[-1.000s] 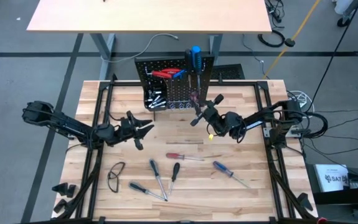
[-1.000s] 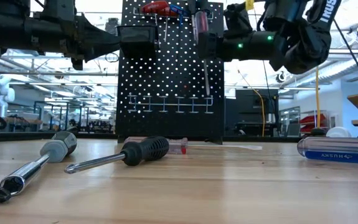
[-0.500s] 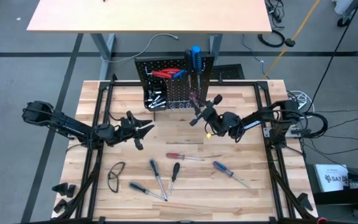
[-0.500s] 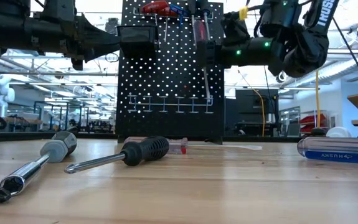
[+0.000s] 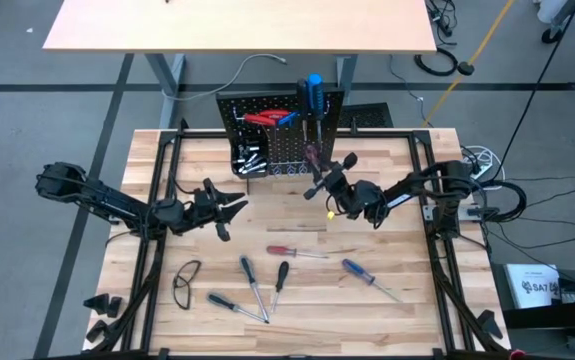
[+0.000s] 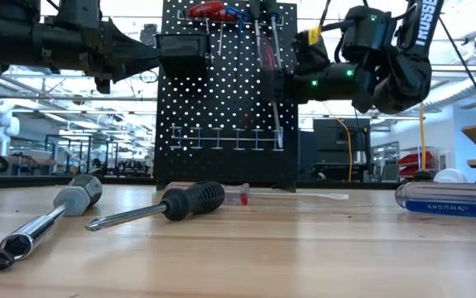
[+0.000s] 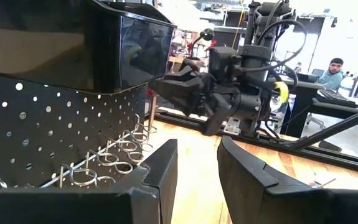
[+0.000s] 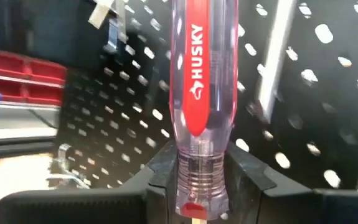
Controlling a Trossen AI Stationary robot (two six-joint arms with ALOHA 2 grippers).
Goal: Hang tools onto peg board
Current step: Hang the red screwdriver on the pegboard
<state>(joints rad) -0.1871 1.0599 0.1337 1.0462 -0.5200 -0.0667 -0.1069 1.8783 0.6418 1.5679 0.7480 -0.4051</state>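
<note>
Your right gripper point(image 8: 202, 186) has its jaws clamped on a red screwdriver point(image 8: 202, 93), upright against the peg board point(image 5: 267, 140). Left gripper point(image 5: 235, 208) waits over the table point(image 5: 407, 310), jaws apart, empty.

we are seeing: screwdriver handle point(image 8: 202, 81) glossy clear-and-red plastic | peg board point(image 6: 221, 108) matt black perforated | table point(image 6: 304, 240) smooth pale wood

Grey floor point(image 5: 27, 130), light wooden desk point(image 5: 237, 25) beyond, yellow cable point(image 5: 477, 50), seated person point(image 7: 334, 71) in bright lab.
</note>
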